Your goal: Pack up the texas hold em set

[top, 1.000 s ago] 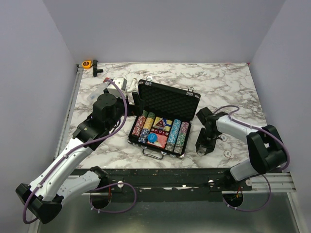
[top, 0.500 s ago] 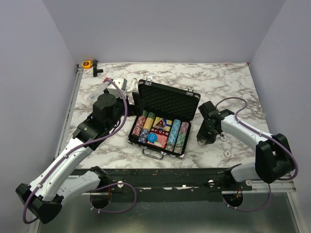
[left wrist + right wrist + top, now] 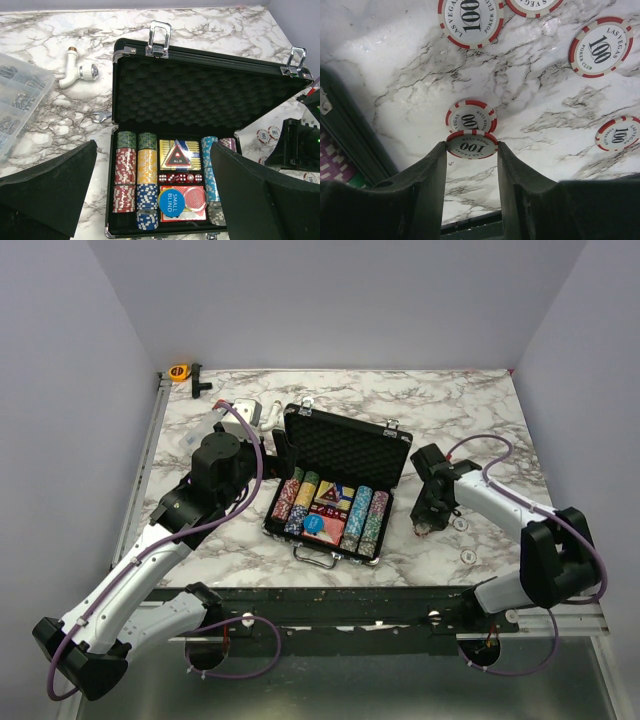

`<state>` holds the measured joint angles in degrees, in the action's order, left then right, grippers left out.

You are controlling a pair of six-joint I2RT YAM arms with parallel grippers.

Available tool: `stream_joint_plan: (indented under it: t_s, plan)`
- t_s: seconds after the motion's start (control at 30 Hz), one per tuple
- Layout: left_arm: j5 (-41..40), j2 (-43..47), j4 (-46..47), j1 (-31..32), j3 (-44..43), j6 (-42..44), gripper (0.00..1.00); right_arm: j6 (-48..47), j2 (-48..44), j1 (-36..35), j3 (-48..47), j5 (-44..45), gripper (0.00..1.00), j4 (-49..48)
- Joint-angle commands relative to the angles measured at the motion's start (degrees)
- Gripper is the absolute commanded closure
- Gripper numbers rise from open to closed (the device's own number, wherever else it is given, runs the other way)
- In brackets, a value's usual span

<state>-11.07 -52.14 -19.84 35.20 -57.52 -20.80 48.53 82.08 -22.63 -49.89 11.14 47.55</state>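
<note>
So, briefcase sits open mid-surface, toward the near edge, with the foam lid tilted back. Inside are rows of poker chips down the left and right sides. The centre slot has an "ALL IN" triangle, with a strip of red dice below it. Nearest the handle is the red card deck, with the blue disc marked SMALL BLIND lying on top of it.

Left arm reaches up from the near-left corner, wrist at the briefcase's left side, looking across the open tray. Left fingers are spread wide and hold nothing.

Right arm has its elbow out toward the right edge, forearm coming in leftward and wrist pointing down at the marble surface just right of the briefcase. Right fingers are clamped on the rim of one red-and-white "100" chip, which sits at the fingertips. Another chip lies flat on the surface right behind it.

More loose chips are scattered on the surface beyond, all outside the case. Briefcase wall shows at the left of the right wrist view.

Off-task items are toward the far-left corner: clear compartment box, white pipe fitting, orange tape measure.
</note>
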Motion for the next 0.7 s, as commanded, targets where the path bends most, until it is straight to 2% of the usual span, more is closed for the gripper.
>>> stream_joint_plan:
  t_s: [0.0,0.37,0.67]
  plan:
    - [0.8,-0.2,-0.5,-0.3,-1.5,0.4,0.05,-2.1,2.4,1.1,-0.8,0.5,0.66,-1.6]
    - [0.7,-0.7,-0.5,-0.3,-1.6,0.5,0.05,-3.8,5.1,1.8,-1.8,-0.5,0.62,-3.2]
    - [0.8,-1.0,-0.5,-0.3,-1.6,0.6,0.05,-4.4,5.6,2.5,-2.0,-2.6,0.47,-3.9]
